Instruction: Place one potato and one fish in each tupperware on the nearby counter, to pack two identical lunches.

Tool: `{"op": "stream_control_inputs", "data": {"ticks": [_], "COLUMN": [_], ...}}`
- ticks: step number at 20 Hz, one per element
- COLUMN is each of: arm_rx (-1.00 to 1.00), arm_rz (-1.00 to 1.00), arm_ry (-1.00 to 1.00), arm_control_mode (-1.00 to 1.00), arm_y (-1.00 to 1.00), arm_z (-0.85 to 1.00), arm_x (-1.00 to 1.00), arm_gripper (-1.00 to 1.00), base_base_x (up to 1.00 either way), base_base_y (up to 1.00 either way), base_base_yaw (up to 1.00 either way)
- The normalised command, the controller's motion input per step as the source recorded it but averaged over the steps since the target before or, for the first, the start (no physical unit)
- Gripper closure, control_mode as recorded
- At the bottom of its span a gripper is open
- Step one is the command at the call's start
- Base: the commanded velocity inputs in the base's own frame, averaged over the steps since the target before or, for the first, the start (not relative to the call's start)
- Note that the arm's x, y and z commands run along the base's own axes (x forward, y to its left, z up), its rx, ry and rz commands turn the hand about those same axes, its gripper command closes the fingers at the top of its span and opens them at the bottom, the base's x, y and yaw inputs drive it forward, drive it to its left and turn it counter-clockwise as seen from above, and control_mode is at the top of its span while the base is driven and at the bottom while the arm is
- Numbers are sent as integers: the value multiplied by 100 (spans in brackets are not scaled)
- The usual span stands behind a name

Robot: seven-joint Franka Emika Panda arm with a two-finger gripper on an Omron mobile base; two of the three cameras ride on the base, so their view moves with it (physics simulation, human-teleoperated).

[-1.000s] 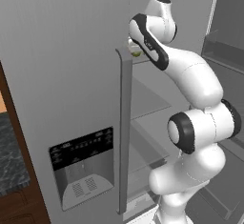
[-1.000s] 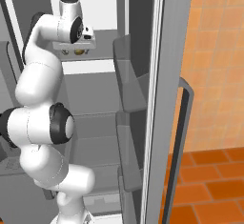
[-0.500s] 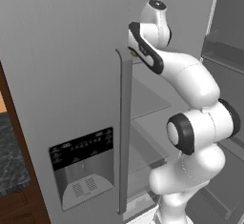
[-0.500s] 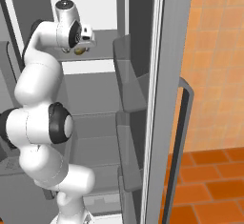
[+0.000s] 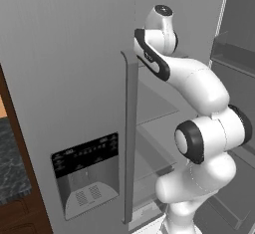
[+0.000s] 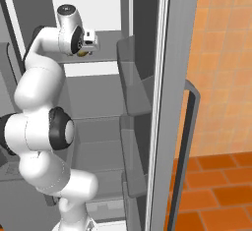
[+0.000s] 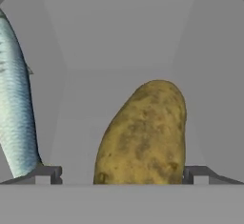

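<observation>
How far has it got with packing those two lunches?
Barely started, by the look of it. The open hand reaches into the fridge, its fingertips either side of a potato without gripping it; a fish lies beside. Grabbing the food and filling both containers all seem left to do.

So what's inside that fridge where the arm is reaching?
On the pale shelf, a golden-brown potato lies between the open fingers, and a silvery fish lies beside it. The fish's ends run out of frame, and the robot's arm covers much of the other shelves.
</observation>
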Motion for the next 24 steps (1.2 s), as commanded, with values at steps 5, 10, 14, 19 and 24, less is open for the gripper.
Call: {"op": "stream_control_inputs", "data": {"ticks": [5, 10, 14, 19, 24], "arm_rx": [0, 0, 0, 0, -6], "arm_rz": [0, 0, 0, 0, 2], "arm_ry": [0, -1, -10, -1, 25], "arm_control_mode": [-100, -100, -100, -100, -100], "arm_y": [0, -4, -31, -12, -1], "arm_z": [0, 10, 17, 0, -46], "arm_x": [0, -51, -100, -100, -100], "arm_gripper": [100, 100, 100, 100, 100], "base_base_x": [0, 0, 0, 0, 0], "base_base_y": [0, 0, 0, 0, 0], "base_base_yaw": [0, 0, 0, 0, 0]}}
